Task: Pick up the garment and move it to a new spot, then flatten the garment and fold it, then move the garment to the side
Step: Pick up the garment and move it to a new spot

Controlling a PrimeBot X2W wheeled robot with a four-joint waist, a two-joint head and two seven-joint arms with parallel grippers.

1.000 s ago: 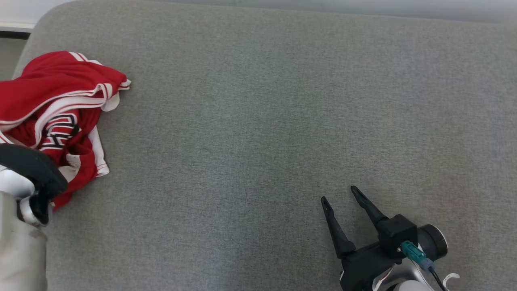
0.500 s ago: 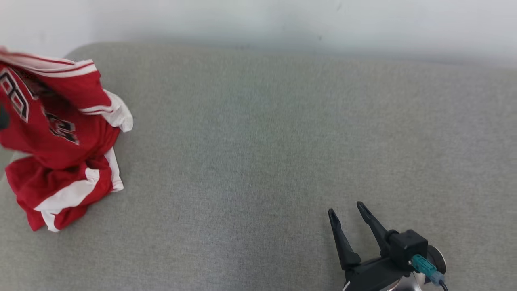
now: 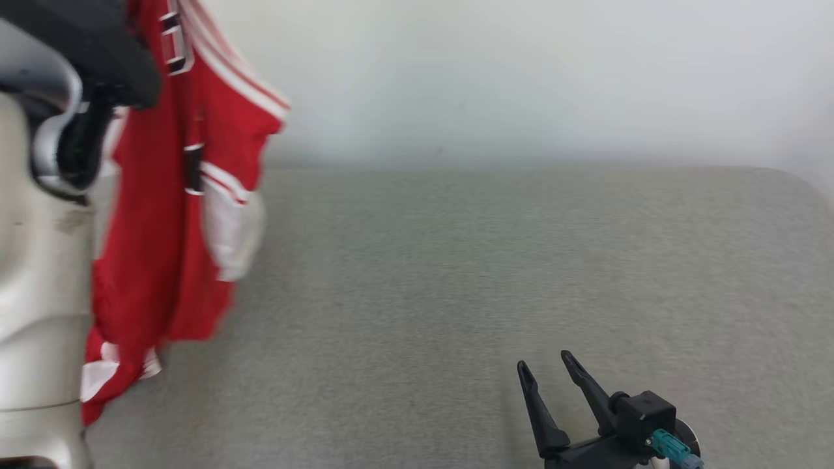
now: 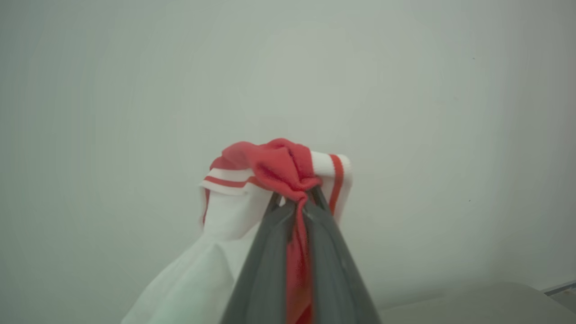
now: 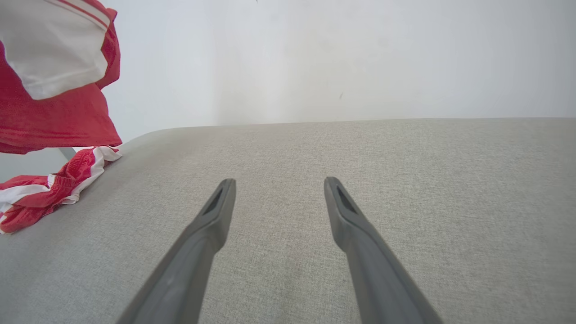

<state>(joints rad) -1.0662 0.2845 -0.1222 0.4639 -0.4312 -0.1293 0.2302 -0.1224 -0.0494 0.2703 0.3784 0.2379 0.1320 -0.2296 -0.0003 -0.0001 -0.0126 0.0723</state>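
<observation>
The garment (image 3: pixel 163 247), a red jersey with white trim and dark numbers, hangs at the left of the head view beside my pale left forearm (image 3: pixel 39 293). Its lower end trails on the grey surface (image 3: pixel 456 273). In the left wrist view my left gripper (image 4: pixel 294 198) is shut on a bunched red and white fold of the garment (image 4: pixel 274 164). My right gripper (image 3: pixel 544 365) rests open near the front right of the surface, nothing between its fingers. From the right wrist view, the open right gripper (image 5: pixel 276 182) faces the wall, with the garment (image 5: pixel 49 112) hanging at the far left.
A pale wall (image 3: pixel 521 78) stands behind the grey cushioned surface. The surface's rounded back right corner (image 3: pixel 801 182) shows in the head view. Bare grey fabric spreads between the garment and my right gripper.
My left gripper closed on the garment and lifted it from a heap on the surface to hang upright. The head camera tilted up, showing more wall. My right gripper stayed open.
</observation>
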